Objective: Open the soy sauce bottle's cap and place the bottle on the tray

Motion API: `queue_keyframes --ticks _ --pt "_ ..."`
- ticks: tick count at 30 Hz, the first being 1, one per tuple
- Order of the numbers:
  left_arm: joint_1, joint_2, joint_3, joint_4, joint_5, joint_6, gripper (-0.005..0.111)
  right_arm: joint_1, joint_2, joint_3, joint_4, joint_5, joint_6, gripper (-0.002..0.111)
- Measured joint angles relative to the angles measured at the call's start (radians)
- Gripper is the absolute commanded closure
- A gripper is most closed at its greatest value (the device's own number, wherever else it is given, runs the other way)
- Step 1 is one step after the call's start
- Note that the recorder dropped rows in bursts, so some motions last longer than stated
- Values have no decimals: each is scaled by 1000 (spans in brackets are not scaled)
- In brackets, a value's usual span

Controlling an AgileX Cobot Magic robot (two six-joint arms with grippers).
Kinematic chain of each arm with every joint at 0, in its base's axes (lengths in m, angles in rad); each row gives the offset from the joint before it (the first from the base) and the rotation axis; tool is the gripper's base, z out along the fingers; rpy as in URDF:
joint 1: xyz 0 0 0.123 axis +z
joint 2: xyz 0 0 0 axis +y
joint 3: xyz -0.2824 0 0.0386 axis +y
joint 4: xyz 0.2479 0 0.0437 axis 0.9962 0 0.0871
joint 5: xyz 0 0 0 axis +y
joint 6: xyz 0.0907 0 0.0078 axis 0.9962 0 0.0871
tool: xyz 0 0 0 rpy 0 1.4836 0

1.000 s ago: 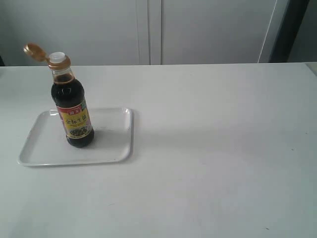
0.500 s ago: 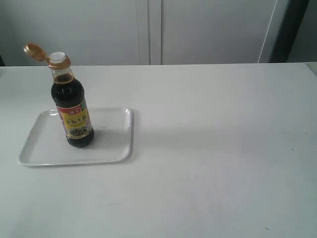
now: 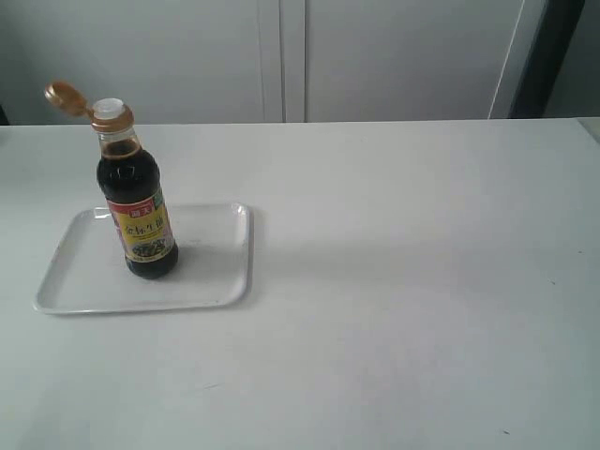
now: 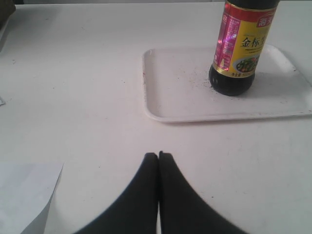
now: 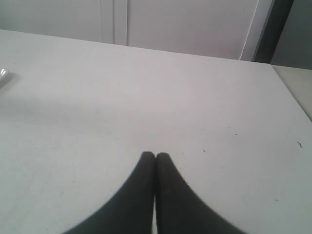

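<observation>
The soy sauce bottle (image 3: 139,202) stands upright on the white tray (image 3: 208,272), left of the table's middle. Its orange-brown cap (image 3: 64,96) is flipped open on its hinge, baring the white spout (image 3: 108,107). In the left wrist view the bottle (image 4: 241,46) sits on the tray (image 4: 170,92), well beyond my left gripper (image 4: 158,155), which is shut with nothing in it. My right gripper (image 5: 155,155) is shut and empty over bare table. Neither gripper shows in the exterior view.
The white table (image 3: 403,281) stretches to the right of the tray. A white sheet (image 4: 24,195) lies near my left gripper. A sliver of the tray's corner (image 5: 2,74) shows in the right wrist view. Pale cabinet doors (image 3: 281,56) stand behind the table.
</observation>
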Motion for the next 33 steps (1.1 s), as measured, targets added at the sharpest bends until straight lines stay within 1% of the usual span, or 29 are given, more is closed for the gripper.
queue_keyframes --ticks 33 --pt "0 0 0 0 0 0 107 0 0 0 0 24 -9 108"
